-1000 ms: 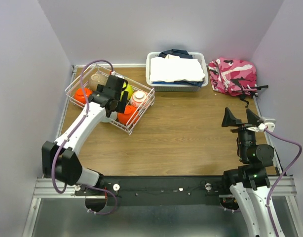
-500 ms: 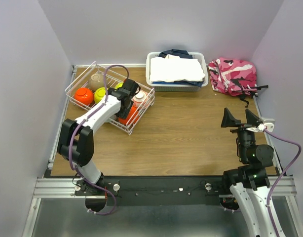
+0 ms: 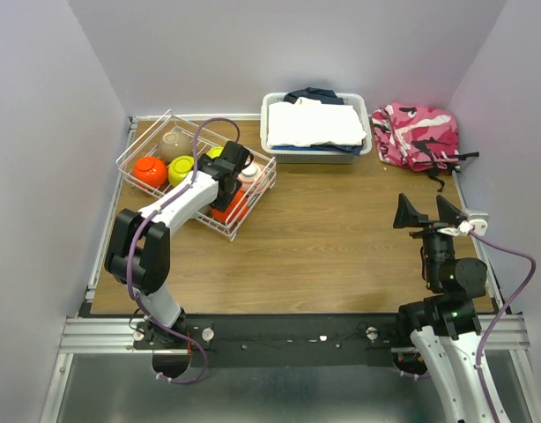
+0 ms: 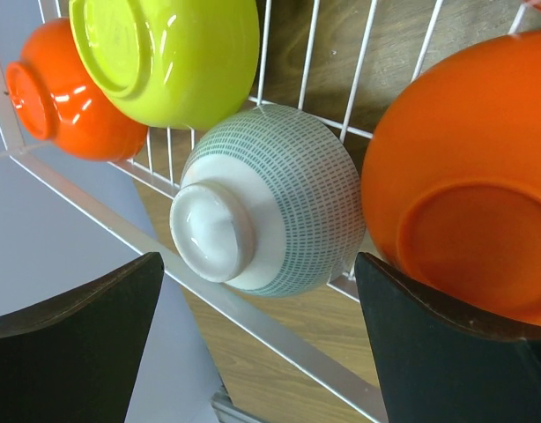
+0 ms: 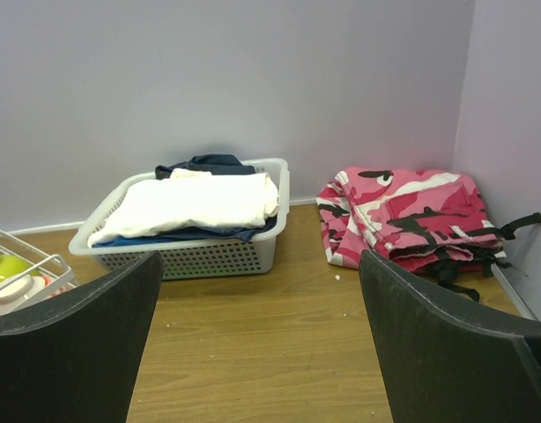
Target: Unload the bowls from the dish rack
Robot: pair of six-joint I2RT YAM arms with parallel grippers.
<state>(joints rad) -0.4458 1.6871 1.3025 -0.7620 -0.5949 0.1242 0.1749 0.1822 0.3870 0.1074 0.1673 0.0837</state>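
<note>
Ahead of left jaws, grey bowl [image 4: 270, 207] sideways, foot toward camera

Orange bowl [image 4: 464, 220], lime bowl [image 4: 165, 53], white bowl [image 4: 292, 198] with grey-green dashes, pink camouflage bag [image 5: 403, 211]
</note>
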